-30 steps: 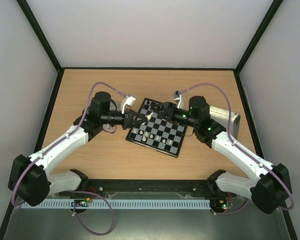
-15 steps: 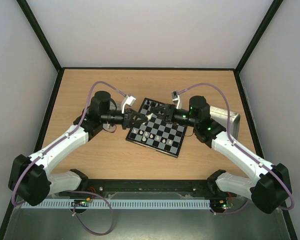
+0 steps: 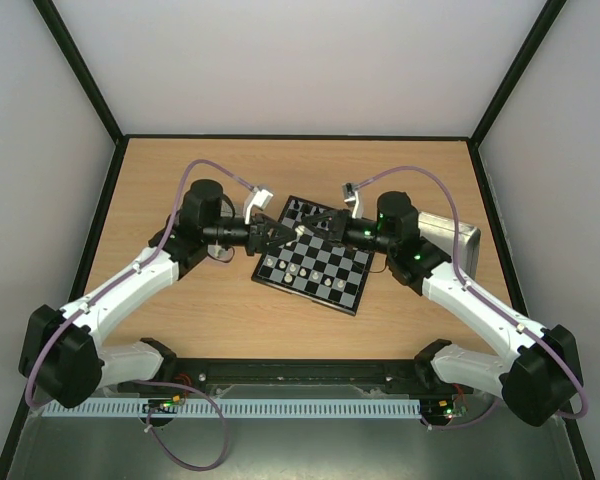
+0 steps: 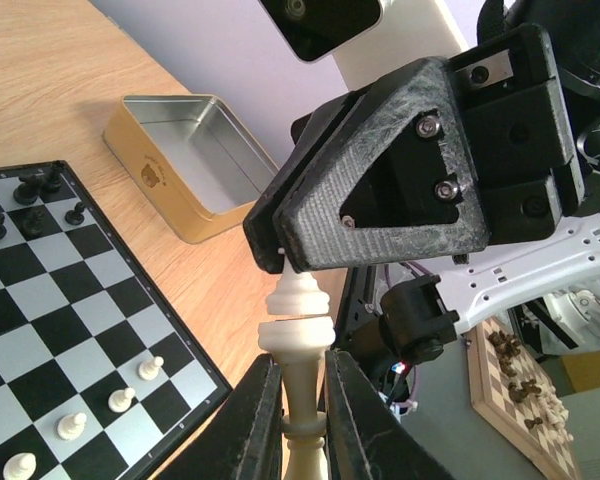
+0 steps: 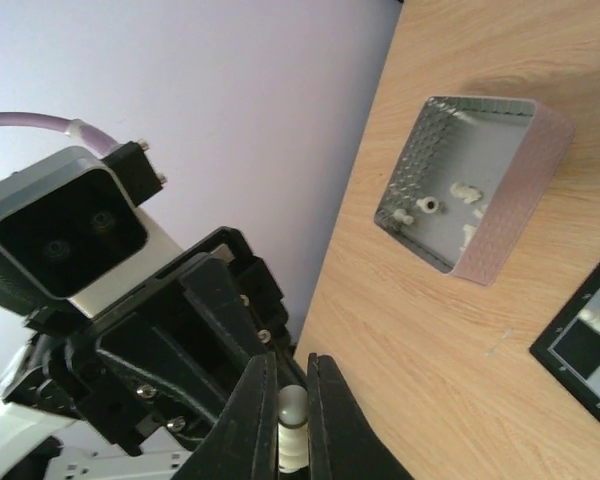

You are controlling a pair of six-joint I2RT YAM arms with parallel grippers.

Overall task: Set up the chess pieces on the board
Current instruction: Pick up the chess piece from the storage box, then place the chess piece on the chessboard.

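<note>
Overhead view of a wooden table [image 3: 230, 310] inside pale walls. Two white and black arms reach in from the bottom corners, the left arm [image 3: 130, 285] from lower left, the right arm [image 3: 480, 305] from lower right, and meet at the centre of the frame.

The board [image 3: 320, 265] lies flat at the centre, turned at an angle, partly under the two wrists. A metal tin [image 3: 450, 232] sits just right of the board. The left wrist view shows it gold and open. The right wrist view shows a second, pink tin [image 5: 470, 190] at upper right, with a few white pieces lying inside.

The left gripper [image 3: 280, 233] and right gripper [image 3: 315, 226] face each other tip to tip above the board's upper left part. Both are closed on one tall white piece [image 4: 298, 330] held in the air: the left gripper clamps its stem, and the right gripper pinches its rounded top.

Small black pieces [image 3: 305, 210] stand along the board's upper edge. Small white pieces [image 3: 300, 270] stand on the squares nearer the bottom
</note>
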